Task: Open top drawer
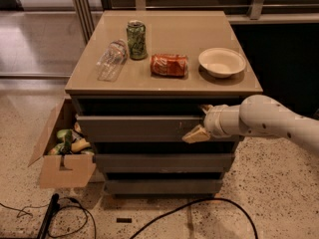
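You are closing the gripper on the top drawer, directly under the cabinet top, near the right end of its front. The gripper is straddling the front's upper edge, with one finger behind and one across the face, apparently about to pinch it. This is likely because no handle is offering purchase.
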### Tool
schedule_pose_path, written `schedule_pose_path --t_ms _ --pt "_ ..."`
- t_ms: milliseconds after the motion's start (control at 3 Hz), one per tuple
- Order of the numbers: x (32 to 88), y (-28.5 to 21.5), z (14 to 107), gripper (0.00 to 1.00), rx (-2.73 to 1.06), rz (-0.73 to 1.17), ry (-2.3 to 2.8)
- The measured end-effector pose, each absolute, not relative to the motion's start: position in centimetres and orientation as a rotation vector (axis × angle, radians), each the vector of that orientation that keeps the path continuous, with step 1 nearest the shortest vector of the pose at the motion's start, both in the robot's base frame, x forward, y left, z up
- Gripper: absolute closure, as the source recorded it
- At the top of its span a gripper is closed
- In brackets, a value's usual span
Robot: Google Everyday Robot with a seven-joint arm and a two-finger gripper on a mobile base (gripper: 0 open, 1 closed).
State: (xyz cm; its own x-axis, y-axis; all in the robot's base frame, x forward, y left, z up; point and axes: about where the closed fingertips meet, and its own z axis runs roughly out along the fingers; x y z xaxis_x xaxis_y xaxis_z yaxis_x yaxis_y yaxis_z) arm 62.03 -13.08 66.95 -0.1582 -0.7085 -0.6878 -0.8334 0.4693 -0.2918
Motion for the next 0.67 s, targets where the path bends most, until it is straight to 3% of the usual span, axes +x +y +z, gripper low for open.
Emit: schedule_pose_path --t_ms 667 --pt "62.03 -13.07 66.95 0.73 -1.287 0.196 1.913"
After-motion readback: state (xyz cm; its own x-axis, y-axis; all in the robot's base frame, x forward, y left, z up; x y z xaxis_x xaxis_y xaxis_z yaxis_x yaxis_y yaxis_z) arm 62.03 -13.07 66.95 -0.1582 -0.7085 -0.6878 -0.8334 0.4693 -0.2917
